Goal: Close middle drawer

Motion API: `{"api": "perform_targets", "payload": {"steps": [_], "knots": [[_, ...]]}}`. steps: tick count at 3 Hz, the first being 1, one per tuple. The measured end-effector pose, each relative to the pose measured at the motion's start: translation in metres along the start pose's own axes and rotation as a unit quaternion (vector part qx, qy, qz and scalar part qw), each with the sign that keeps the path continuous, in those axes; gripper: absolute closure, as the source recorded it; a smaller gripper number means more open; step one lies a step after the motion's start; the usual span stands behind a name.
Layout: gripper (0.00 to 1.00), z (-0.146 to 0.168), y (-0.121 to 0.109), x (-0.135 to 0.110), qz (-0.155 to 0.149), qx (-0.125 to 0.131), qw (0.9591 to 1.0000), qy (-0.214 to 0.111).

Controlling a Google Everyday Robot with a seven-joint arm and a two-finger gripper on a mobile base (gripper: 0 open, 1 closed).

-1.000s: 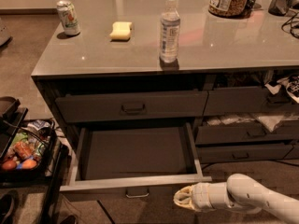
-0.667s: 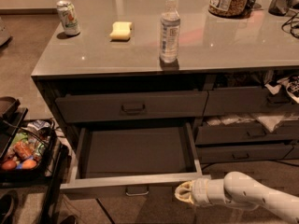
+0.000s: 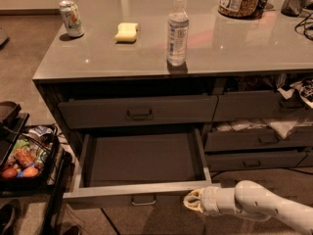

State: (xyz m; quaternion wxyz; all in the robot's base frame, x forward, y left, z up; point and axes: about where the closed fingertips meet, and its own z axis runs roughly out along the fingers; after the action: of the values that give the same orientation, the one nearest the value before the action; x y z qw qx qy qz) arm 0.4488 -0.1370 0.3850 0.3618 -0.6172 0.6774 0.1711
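White two-finger robot gripper is low, just beside the right end of the wide dark grey-brown middle drawer, which is pulled fully out. Jaws: shut. Risks: an off-centre push racks the box, or the tip slips off the front's corner. Floor ahead is open; black wire snack basket crowds the left. A slam could wobble the clear plastic bottle on the grey counter.

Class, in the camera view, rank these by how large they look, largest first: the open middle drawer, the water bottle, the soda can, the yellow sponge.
1. middle drawer
2. water bottle
3. soda can
4. yellow sponge.
The gripper sits by the drawer's front right corner.
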Motion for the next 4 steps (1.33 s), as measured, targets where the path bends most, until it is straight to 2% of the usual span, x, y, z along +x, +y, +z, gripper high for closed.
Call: {"api": "perform_targets", "payload": {"steps": [1, 2, 4], "knots": [[1.0, 0.017, 0.005, 0.006, -0.002, 0.011, 0.9999, 0.004], [1.0, 0.042, -0.009, 0.027, 0.008, 0.049, 0.9988, 0.005], [1.0, 0.052, -0.056, 0.052, 0.017, 0.112, 0.9933, 0.023]]}}
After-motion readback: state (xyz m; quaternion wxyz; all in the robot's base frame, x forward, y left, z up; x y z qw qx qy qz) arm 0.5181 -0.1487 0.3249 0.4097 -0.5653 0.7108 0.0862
